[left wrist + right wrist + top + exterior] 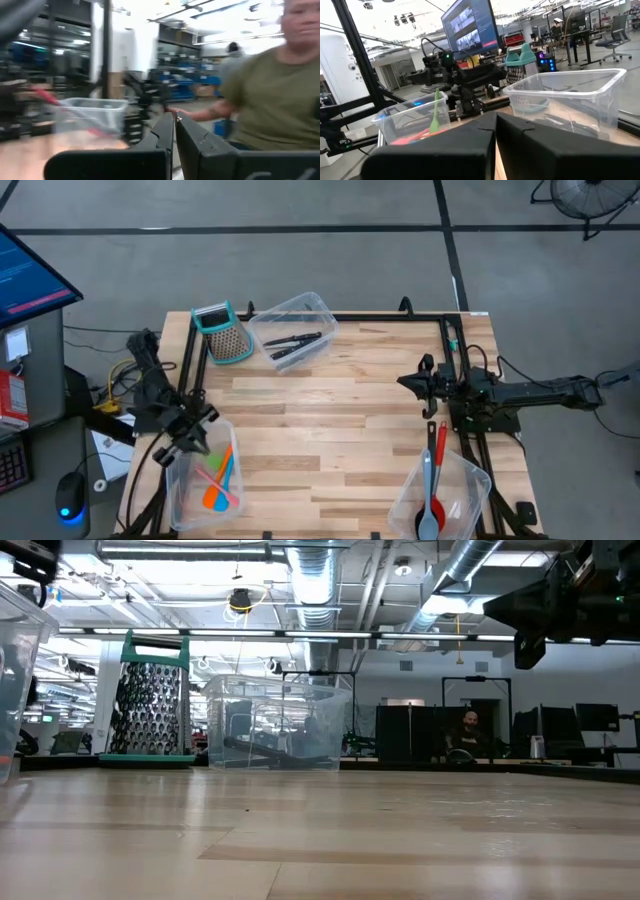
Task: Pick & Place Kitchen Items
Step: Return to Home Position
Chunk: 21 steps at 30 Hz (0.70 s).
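Looking down, left gripper sits clenched, empty, spatulas just beside its jaws; right gripper likewise, spoons off to its side; low view crops both; left wrist view blurs everything beyond the jaws.

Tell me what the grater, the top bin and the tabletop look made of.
The grater looks like bare metal: grey, shiny, punched with holes, with a teal top that is probably plastic. The top bin looks like clear glossy plastic, with see-through walls and rounded corners. The tabletop looks like light wood strips with visible grain and a slight sheen, perhaps sealed.
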Each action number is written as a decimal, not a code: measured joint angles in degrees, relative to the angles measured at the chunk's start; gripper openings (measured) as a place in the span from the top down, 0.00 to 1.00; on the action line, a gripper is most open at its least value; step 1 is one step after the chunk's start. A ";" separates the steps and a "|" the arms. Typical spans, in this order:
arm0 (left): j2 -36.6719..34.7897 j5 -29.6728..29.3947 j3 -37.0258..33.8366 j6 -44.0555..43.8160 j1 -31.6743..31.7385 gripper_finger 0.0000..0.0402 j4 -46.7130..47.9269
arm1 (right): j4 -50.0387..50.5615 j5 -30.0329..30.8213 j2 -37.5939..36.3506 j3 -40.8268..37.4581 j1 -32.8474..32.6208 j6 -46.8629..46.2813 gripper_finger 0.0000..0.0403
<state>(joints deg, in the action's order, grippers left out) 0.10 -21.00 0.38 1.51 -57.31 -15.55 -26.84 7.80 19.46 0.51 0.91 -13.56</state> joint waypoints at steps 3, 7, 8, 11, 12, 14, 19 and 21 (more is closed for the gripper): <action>0.00 6.04 0.00 -0.70 6.08 1.00 1.34 | -0.03 -0.01 -0.02 0.00 0.00 0.00 0.97; 0.00 17.13 0.00 -5.43 15.82 1.00 4.15 | -0.04 -0.01 -0.02 0.00 -0.02 0.00 0.97; 0.00 19.71 -0.02 -6.68 18.11 1.00 4.52 | -0.05 -0.01 -0.02 0.00 -0.02 0.00 0.97; 0.00 26.35 -0.02 -7.98 24.02 1.00 4.38 | -0.10 -0.03 -0.02 0.00 -0.02 0.00 0.97; 0.00 27.52 -0.02 -8.01 25.39 1.00 4.40 | -0.10 -0.02 -0.02 0.00 -0.02 0.00 0.97; 0.00 29.43 -0.02 -7.95 27.52 1.00 4.40 | -0.10 -0.03 -0.02 0.00 -0.02 0.00 0.97; 0.00 31.44 -0.02 -5.95 30.44 1.00 4.41 | -0.10 -0.03 -0.02 0.00 -0.02 0.00 0.97; 0.00 31.45 -0.02 -4.46 31.71 1.00 4.47 | -0.11 -0.03 -0.02 -0.01 -0.02 0.00 0.97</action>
<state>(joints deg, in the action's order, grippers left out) 0.10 10.45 0.36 -2.95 -25.60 -11.08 -26.95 7.77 19.44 0.50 0.89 -13.56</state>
